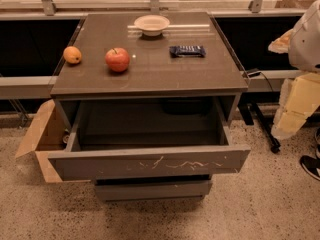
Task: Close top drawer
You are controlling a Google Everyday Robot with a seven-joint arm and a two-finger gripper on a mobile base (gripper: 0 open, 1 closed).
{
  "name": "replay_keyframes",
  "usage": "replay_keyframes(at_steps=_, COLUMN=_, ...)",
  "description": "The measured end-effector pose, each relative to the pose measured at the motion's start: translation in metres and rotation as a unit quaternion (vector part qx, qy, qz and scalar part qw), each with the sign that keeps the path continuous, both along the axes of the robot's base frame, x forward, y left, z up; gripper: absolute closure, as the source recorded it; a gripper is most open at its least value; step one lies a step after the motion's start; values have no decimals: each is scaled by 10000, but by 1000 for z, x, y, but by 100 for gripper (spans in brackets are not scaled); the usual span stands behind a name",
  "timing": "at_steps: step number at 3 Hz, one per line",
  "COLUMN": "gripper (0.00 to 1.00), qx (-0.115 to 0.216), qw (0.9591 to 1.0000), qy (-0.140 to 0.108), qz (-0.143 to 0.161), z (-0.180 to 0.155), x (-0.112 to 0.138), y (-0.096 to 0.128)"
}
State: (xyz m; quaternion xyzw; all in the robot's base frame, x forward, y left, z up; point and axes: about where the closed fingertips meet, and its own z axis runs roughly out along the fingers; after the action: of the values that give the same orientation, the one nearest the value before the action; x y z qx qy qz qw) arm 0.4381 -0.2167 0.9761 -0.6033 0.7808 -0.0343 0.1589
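The top drawer (150, 164) is pulled far out of the dark-grey cabinet (150, 79). Its wide flat front panel carries pale scratches, and its inside looks empty. My gripper (289, 120) is at the right edge of the camera view, below the white arm (306, 34). It hangs to the right of the cabinet, well above the drawer, and touches neither.
On the cabinet top lie an orange (72, 55), a red apple (117, 59), a white bowl (151, 24) and a dark snack bar (187, 50). A narrower grey drawer front (152, 189) sits below. An open cardboard box (40, 134) stands left. A black wheeled leg (263, 126) and a shoe (311, 166) are right.
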Motion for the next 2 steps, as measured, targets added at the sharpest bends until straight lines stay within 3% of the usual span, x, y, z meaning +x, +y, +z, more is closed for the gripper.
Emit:
replay_keyframes(at_steps=1, gripper=0, qx=1, qw=10000, qy=0, qz=0, z=0, x=0, y=0)
replay_keyframes(at_steps=2, gripper=0, qx=254, qw=9996, qy=121, qz=79, z=-25, x=-2, y=9)
